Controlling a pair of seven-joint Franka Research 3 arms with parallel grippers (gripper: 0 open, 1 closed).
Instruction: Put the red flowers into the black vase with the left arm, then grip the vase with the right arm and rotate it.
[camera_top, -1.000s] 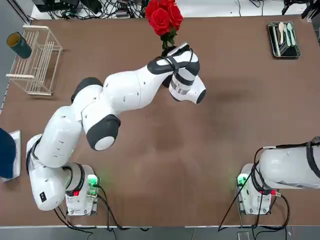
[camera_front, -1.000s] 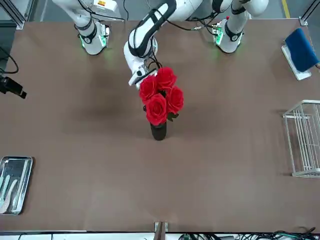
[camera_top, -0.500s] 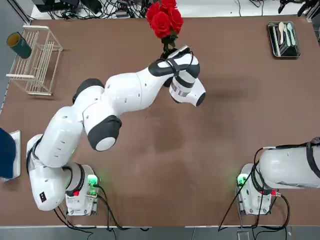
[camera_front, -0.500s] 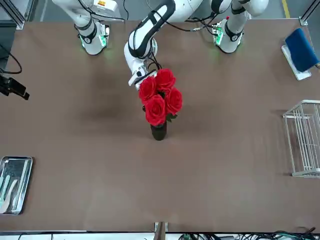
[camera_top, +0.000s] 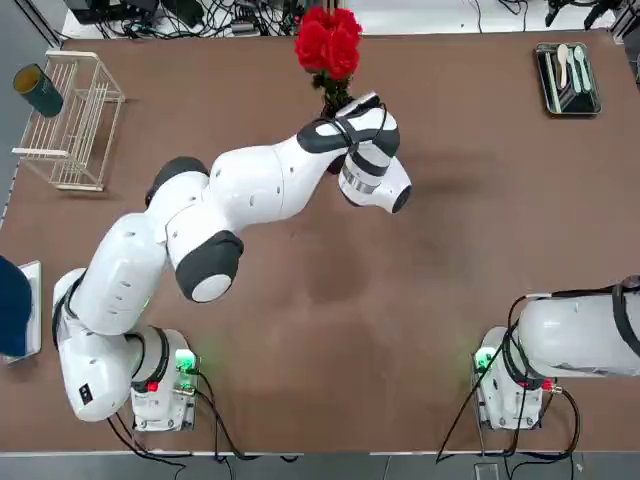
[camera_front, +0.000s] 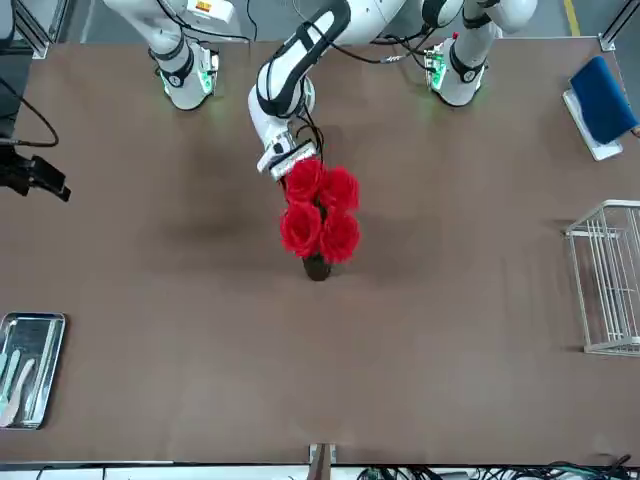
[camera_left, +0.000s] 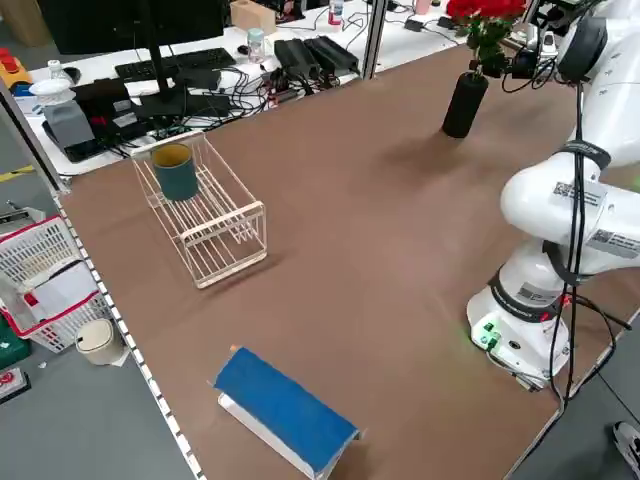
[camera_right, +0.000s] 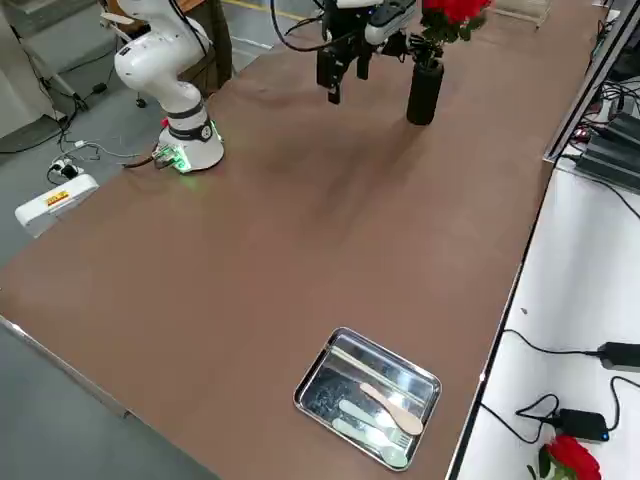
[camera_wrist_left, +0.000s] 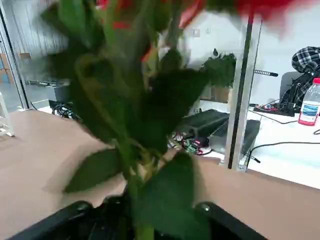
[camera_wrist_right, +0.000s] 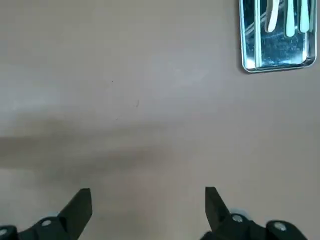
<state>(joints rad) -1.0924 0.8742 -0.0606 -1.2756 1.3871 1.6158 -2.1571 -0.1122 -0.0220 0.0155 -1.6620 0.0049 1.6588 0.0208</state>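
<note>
The red flowers (camera_top: 327, 45) (camera_front: 318, 215) stand with their stems down in the black vase (camera_front: 317, 267) (camera_left: 462, 103) at the table's far middle. The blooms sit low over the vase mouth and hide most of it. My left gripper (camera_front: 293, 163) hovers just behind the bunch at stem height. In the left wrist view its gripper (camera_wrist_left: 140, 207) is open, the fingers standing apart on either side of the blurred green stems and leaves (camera_wrist_left: 135, 125). My right gripper (camera_wrist_right: 147, 200) is open over bare table, its arm (camera_top: 580, 340) held near its base.
A wire rack (camera_top: 75, 120) with a dark green cup (camera_top: 38, 90) stands at the far left. A metal tray (camera_top: 568, 80) with cutlery lies at the far right corner. A blue object (camera_top: 12, 305) sits at the left edge.
The red flowers have dropped lower, down into the vase, and the bunch has turned a little. The left gripper's fingers have come apart around the stems. The right arm has moved a little sideways.
</note>
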